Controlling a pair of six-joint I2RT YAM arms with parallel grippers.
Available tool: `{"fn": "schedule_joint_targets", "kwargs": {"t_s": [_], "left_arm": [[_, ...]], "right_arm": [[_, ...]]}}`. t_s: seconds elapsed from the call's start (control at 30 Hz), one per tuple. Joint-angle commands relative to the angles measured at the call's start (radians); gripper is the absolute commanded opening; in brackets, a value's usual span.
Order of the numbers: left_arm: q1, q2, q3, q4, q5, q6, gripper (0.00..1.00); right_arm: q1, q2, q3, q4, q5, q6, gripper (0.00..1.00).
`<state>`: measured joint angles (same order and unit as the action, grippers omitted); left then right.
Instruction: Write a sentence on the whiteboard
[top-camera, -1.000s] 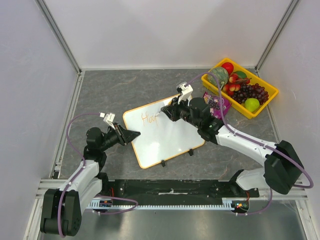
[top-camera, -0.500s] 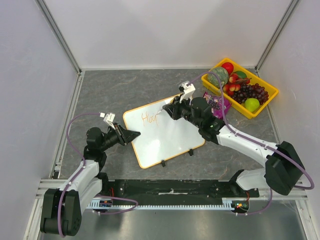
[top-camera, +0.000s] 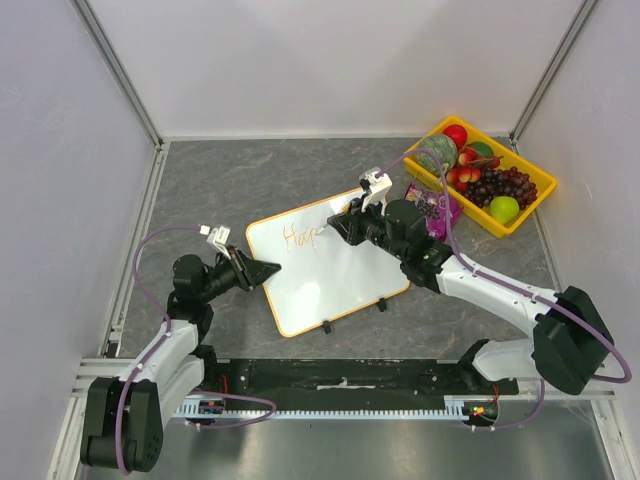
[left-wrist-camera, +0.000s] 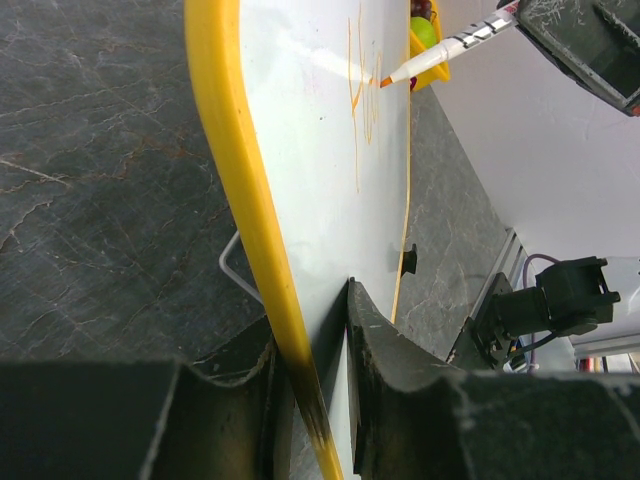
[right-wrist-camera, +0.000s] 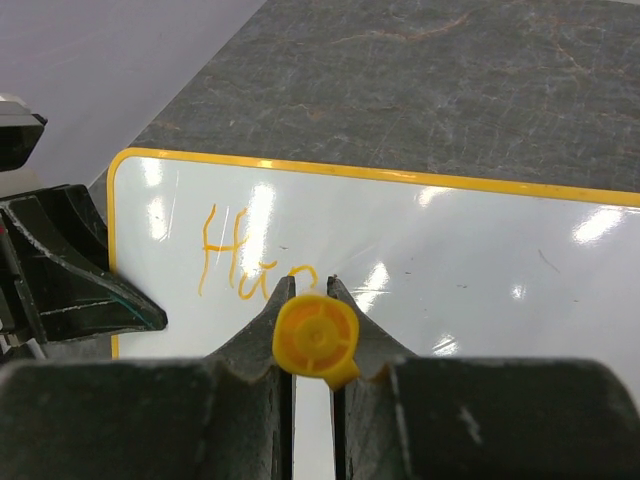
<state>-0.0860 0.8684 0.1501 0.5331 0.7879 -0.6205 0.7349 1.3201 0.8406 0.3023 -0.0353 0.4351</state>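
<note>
The whiteboard (top-camera: 330, 270) stands propped at a slant over the grey table, white with an orange-yellow rim and two black clips on its near edge. Orange letters of the sentence (top-camera: 298, 237), reading about "Hap", sit near its far left corner; they also show in the right wrist view (right-wrist-camera: 240, 262). My left gripper (top-camera: 262, 271) is shut on the board's left rim (left-wrist-camera: 245, 215). My right gripper (top-camera: 335, 228) is shut on an orange marker (right-wrist-camera: 315, 338), whose tip (left-wrist-camera: 385, 82) touches the board beside the last letter.
A yellow tray (top-camera: 530, 207) of toy fruit stands at the far right. A purple bag (top-camera: 440, 207) lies between the tray and my right arm. Grey walls enclose the table on three sides.
My right gripper has moved the marker a little to the right and down, and the writing has grown from about "Ha" to "Hap". My left arm has not moved.
</note>
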Motion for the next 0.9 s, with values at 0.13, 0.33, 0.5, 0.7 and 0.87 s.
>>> {"fn": "schedule_joint_targets", "kwargs": {"t_s": [0.13, 0.33, 0.5, 0.7, 0.87], "left_arm": [[-0.006, 0.001, -0.006, 0.008, 0.004, 0.077, 0.02], [-0.008, 0.003, -0.004, 0.008, 0.004, 0.077, 0.02], [-0.006, 0.006, -0.004, 0.008, 0.004, 0.077, 0.02], [-0.006, 0.004, -0.004, 0.008, 0.007, 0.079, 0.02], [-0.008, 0.009, -0.004, 0.010, 0.005, 0.077, 0.02]], "right_arm": [[-0.005, -0.002, -0.034, 0.043, -0.055, 0.043, 0.00], [-0.023, -0.039, -0.029, 0.070, -0.063, 0.068, 0.00], [-0.043, -0.048, -0.014, 0.066, -0.057, 0.067, 0.00], [-0.068, -0.039, -0.003, 0.066, -0.046, 0.067, 0.00], [-0.074, -0.016, -0.001, 0.084, -0.058, 0.080, 0.00]]}}
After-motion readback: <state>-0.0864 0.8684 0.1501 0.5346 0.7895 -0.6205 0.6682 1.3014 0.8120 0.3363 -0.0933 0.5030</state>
